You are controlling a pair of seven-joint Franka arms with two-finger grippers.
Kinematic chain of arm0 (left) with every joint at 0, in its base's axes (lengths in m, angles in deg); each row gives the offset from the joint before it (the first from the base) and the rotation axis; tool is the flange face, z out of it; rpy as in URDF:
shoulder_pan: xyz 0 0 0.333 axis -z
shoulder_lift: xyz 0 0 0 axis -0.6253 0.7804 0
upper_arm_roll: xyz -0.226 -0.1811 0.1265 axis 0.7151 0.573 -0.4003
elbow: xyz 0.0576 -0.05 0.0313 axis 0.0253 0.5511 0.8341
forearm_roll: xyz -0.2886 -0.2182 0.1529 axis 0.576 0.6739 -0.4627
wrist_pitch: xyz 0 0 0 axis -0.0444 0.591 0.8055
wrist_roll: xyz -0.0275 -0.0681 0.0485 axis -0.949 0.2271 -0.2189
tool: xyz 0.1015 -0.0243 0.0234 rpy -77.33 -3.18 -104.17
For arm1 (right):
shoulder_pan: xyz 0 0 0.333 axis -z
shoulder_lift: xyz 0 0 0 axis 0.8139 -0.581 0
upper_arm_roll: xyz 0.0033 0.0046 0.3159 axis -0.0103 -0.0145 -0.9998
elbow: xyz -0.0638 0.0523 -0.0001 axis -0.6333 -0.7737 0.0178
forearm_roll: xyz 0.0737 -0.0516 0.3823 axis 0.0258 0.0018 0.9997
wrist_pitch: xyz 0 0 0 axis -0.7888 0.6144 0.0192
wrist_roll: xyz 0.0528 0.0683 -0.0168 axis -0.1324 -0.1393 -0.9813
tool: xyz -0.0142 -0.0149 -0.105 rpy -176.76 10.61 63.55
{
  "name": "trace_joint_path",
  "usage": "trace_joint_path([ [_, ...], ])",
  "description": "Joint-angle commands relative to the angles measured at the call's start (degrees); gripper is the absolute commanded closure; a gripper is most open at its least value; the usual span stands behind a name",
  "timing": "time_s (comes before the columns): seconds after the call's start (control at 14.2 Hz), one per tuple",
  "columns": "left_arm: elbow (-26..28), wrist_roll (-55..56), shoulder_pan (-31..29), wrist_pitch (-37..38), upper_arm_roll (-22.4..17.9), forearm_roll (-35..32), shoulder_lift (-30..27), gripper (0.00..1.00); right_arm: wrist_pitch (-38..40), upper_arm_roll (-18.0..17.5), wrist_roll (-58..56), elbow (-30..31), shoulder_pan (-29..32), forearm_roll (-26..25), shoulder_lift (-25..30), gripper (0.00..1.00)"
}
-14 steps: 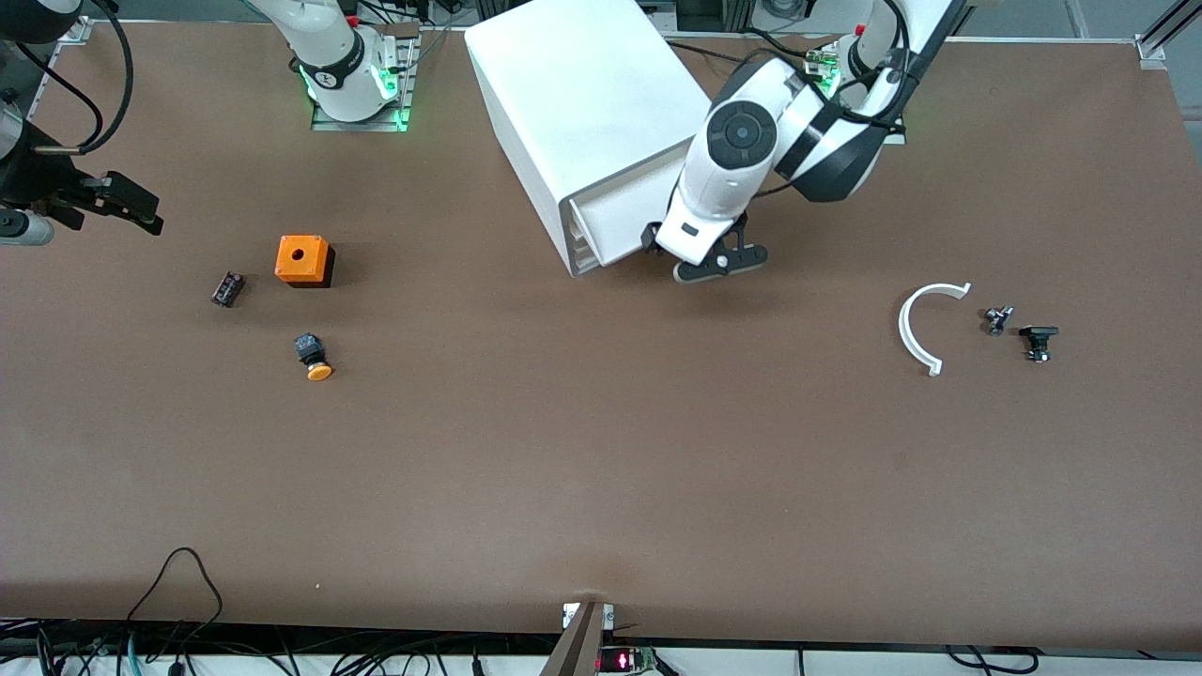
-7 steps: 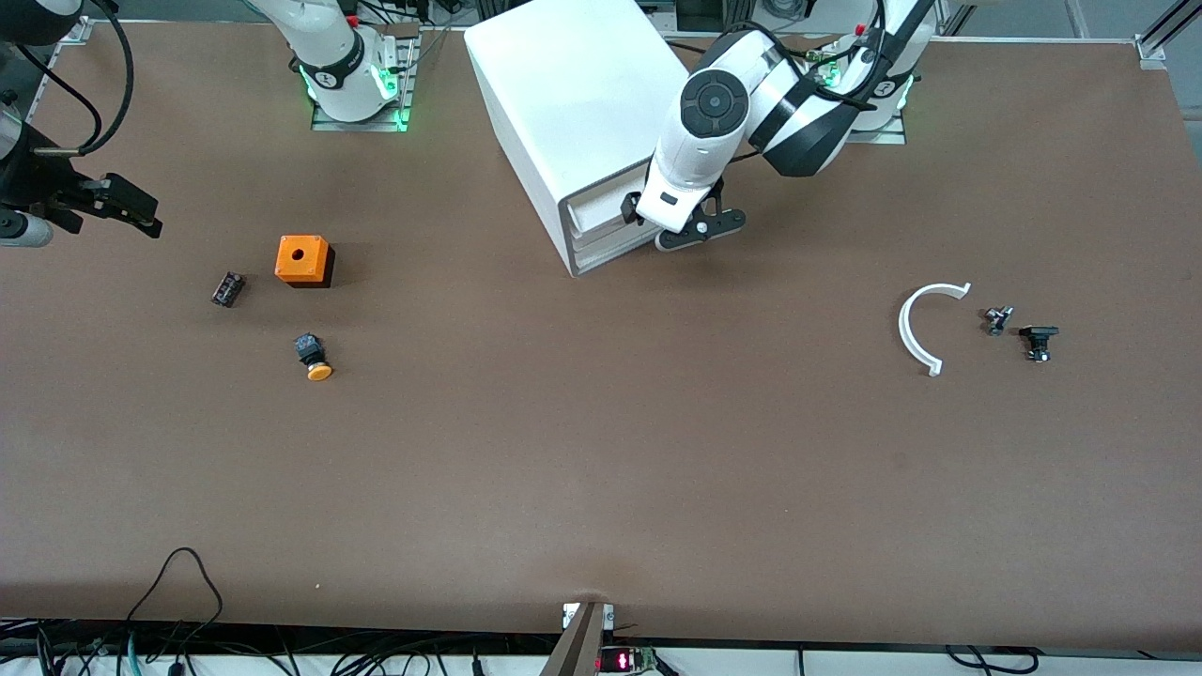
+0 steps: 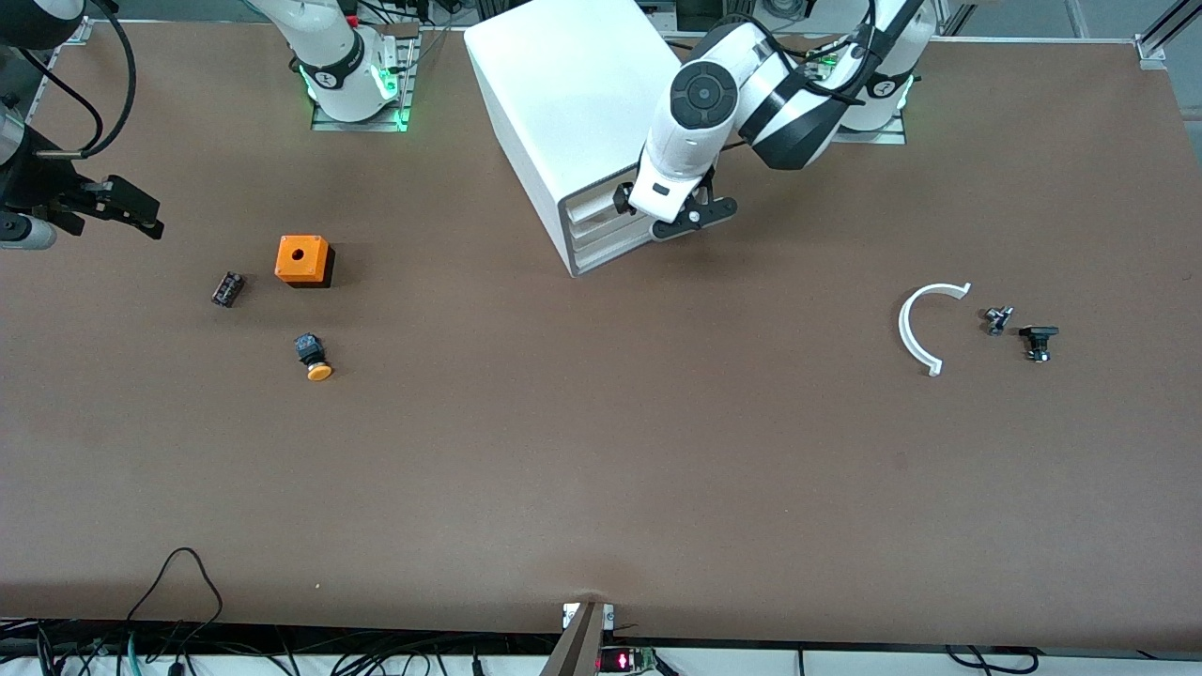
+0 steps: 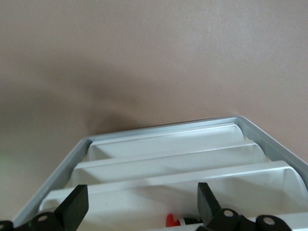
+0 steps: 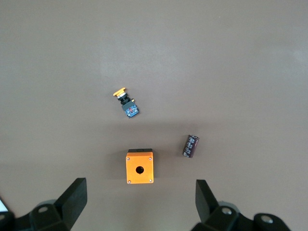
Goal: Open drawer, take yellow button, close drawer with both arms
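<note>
On the table [image 3: 601, 451], the button [image 3: 313, 358] lies nearest to the front camera, on its side, with the orange-yellow cap toward that camera. The small black block [image 3: 227, 288] and the orange cube [image 3: 302, 260] lie a little farther from the camera, near each other but apart. In the right wrist view these three things [image 5: 126, 102] [image 5: 191, 145] [image 5: 139, 167] show between the spread fingers [image 5: 72, 197]. The right gripper [image 3: 117, 205] hangs at the right arm's end of the table, fingers wide, holding nothing. The left gripper [image 3: 657, 211] is at the front of the white cabinet [image 3: 582, 122], its fingers [image 4: 74, 207] wide on both sides of the drawer [image 4: 168, 187], the uppermost one, which is pushed in almost fully.
</note>
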Motion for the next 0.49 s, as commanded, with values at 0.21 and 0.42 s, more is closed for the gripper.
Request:
trace_joint_path([
  [0.21,-0.06,-0.16,-6.79,-0.39,0.52,1.02,-2.22,0.00,-0.10,0.32,-0.28,-0.32,-0.10,1.04,0.05,0.00],
  [0.42,-3.22,-13.90,-10.94,2.92,-5.61,1.02,-4.84,0.00,-0.10,0.32,-0.20,-0.32,-0.10,1.13,0.05,0.00],
])
